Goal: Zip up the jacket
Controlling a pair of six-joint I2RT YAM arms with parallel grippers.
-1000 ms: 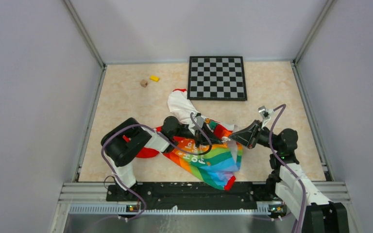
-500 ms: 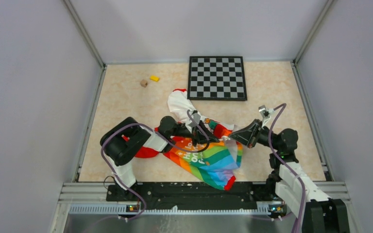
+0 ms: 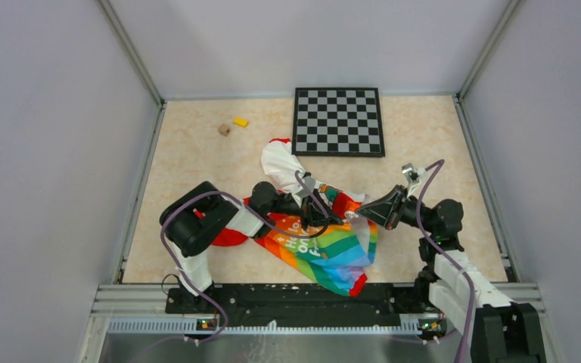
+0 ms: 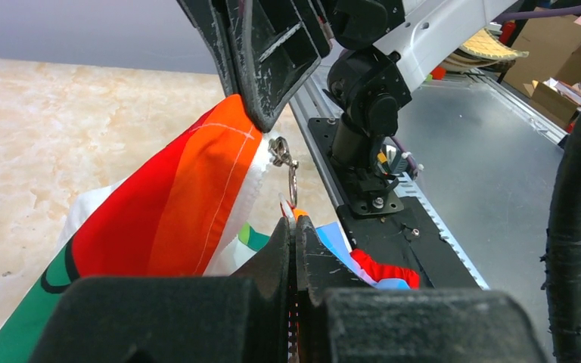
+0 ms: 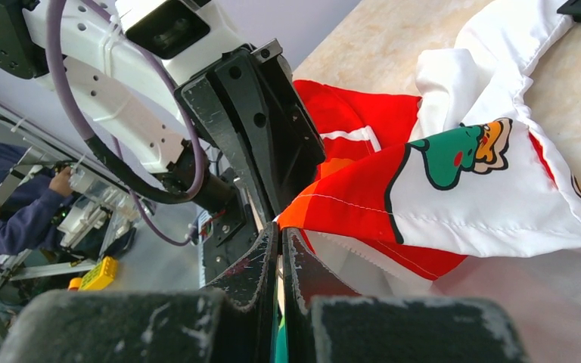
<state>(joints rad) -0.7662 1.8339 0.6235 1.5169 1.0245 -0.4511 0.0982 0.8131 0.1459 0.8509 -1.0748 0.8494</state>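
Shift since earlier: left arm has eased slightly leftward; right arm and cloth have barely changed.
Jacket: the small child's fabric jacket (image 3: 325, 249), white cartoon-print upper, red cuffs and rainbow-striped lower panel, lies crumpled mid-way across the beige marbled worktop (image 3: 197, 151), between the two arms.
Left end effector (image 4: 293, 234): fingers pressed together, apparently on the tab hanging from the small metal zip pull (image 4: 290, 178); the tab vanishes between the pads, so the hold is likely, not certain.
Right end effector (image 5: 278, 249): closed, clamping the orange-red edge of the jacket just beside the zip pull.
Long axis: the jacket runs from the rainbow hem near the arms' bases up to the white upper, far and left.
Key relation: the two end effectors meet tip to tip; the unzipped length lies far-left of the left end effector, so that arm pulls while the right anchors.
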